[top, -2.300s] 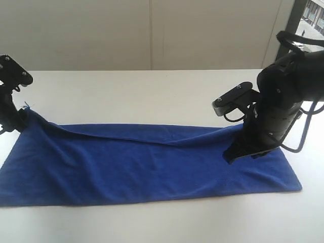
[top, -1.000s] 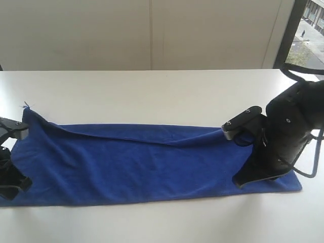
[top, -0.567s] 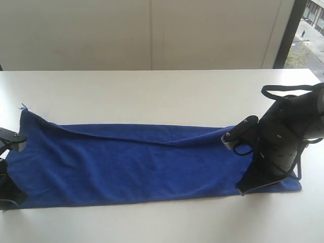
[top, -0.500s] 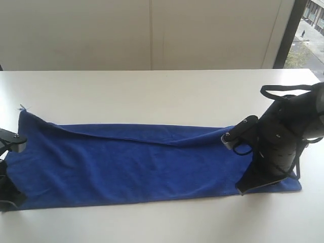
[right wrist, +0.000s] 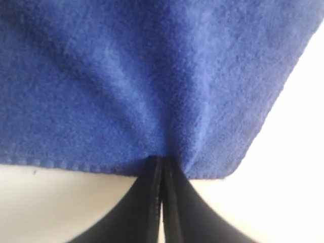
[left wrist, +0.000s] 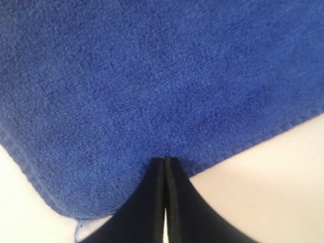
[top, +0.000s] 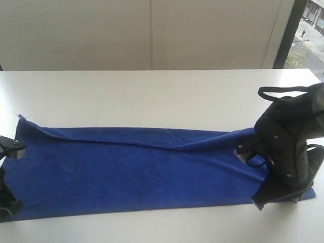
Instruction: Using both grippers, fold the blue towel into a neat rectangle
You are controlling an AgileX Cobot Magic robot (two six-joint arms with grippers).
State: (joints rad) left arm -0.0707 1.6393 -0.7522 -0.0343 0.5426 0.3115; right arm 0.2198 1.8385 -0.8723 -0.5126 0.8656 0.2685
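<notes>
Left pincer (left wrist: 164, 161) nipping plush blue towel (left wrist: 152, 76) hem, right pincer (right wrist: 161, 159) puckering edge

Right tool (top: 260, 201) shifted outward; blue towel (top: 142, 167) stretched flatter.

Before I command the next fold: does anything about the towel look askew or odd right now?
Yes. The blue towel lies mostly flat, but a slanted ridge runs along its far edge, so that edge is not straight. The far-left corner also pokes out past the rest of that edge.
</notes>
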